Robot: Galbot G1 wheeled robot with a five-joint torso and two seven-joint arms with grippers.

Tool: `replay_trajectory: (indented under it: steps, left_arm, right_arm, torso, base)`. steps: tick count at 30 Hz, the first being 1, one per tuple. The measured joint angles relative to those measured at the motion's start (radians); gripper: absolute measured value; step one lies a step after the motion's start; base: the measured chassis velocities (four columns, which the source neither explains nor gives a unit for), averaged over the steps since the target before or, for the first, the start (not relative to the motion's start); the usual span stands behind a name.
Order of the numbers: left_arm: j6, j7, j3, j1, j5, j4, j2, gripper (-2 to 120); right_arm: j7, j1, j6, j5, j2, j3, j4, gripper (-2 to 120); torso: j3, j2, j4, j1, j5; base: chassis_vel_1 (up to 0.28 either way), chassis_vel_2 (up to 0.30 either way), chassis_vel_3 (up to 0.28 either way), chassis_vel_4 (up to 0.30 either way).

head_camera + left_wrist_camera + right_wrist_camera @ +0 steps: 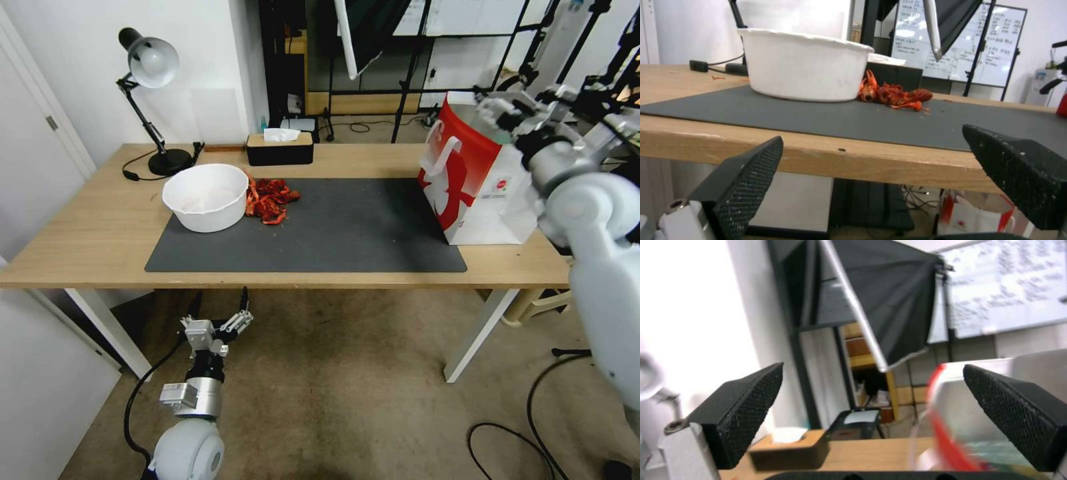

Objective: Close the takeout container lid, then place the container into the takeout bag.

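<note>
Standing at the table's right end, the takeout bag (pixel 477 190) rests partly on the dark mat (pixel 333 227); the right gripper (pixel 871 413) hovers at its open top, jaws wide and empty — the left gripper (pixel 223 328) is in front of the near table edge, also spread, holding nothing

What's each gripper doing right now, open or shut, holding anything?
Left gripper: open, empty, in front of the near table edge.
Right gripper: open, empty, raised over the bag.
</note>
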Motion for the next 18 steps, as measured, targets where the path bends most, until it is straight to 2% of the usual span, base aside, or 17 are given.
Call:
replay_trajectory:
  steps: [5,6,8,10,13,18]
  left_arm:
    - [-0.024,0.055,-0.017,0.009,-0.036,-0.004,-0.004,100]
    - [-0.024,0.055,-0.017,0.009,-0.036,-0.004,-0.004,100]
    - [-0.032,0.073,-0.019,0.01,-0.035,-0.004,-0.004,100]
    - [-0.034,0.076,-0.019,0.011,-0.033,-0.004,-0.004,100]
    - [-0.04,0.085,-0.019,0.009,-0.029,0.002,-0.004,100]
    - [-0.05,0.085,-0.016,0.004,-0.021,0.01,-0.006,100]
  right_arm:
    - [-0.05,-0.192,0.075,-0.142,0.002,-0.01,0.084,100]
    - [-0.05,-0.192,0.075,-0.142,0.002,-0.01,0.084,100]
    - [-0.055,-0.302,0.113,-0.212,0.018,-0.009,0.119,100]
    - [-0.058,-0.335,0.128,-0.235,0.025,-0.009,0.126,100]
    - [-0.064,-0.475,0.212,-0.334,0.061,-0.014,0.138,100]
    - [-0.052,-0.587,0.3,-0.413,0.101,-0.023,0.138,100]
  torso:
    - [0.0,0.0,0.0,0.0,0.0002]
    - [0.0,0.0,0.0,0.0,0.0002]
    - [0.0,0.0,0.0,0.0,0.0]
    - [0.0,0.0,0.0,0.0,0.0001]
    - [0.0,0.0,0.0001,0.0,0.0]
    - [0.0,0.0,-0.0001,0.0,-0.0002]
  base:
    - [0.0,0.0,0.0,0.0]
    - [0.0,0.0,0.0,0.0]
    - [0.0,0.0,0.0,0.0]
    - [0.0,0.0,0.0,0.0]
    - [0.0,0.0,0.0,0.0]
    - [0.0,0.0,0.0,0.0]
